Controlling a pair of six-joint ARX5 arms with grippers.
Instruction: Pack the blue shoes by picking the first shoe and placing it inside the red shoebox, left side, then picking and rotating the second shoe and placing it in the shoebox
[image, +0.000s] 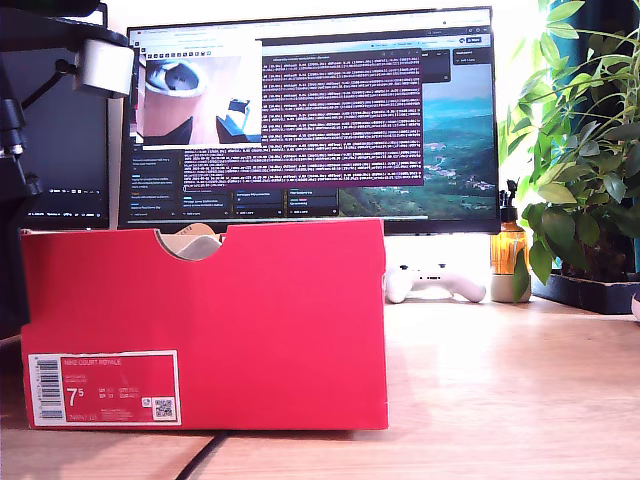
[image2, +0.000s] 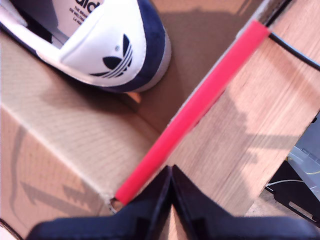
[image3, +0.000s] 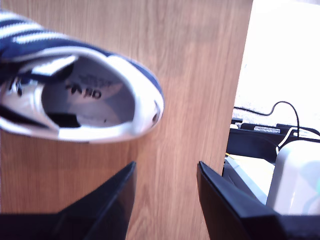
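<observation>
The red shoebox (image: 250, 320) stands on the wooden table at the exterior view's left, its white label (image: 105, 388) facing the camera. One blue shoe (image2: 125, 45) lies inside it on the brown cardboard floor, white heel tab showing. My first gripper (image2: 171, 172) is shut on nothing, hovering over the box's red rim (image2: 200, 105) near a corner. The other blue shoe (image3: 85, 95) lies on the bare table outside the box, with its opening facing the camera. My second gripper (image3: 165, 185) is open just short of its heel, not touching it. Neither gripper shows in the exterior view.
Behind the box stands a monitor (image: 310, 120). A white game controller (image: 435, 283), an amber bottle (image: 508, 250) and a leafy plant (image: 580, 150) sit at the exterior view's right. A black cable (image2: 295, 47) runs beside the box. Equipment (image3: 295, 175) lies past the table edge.
</observation>
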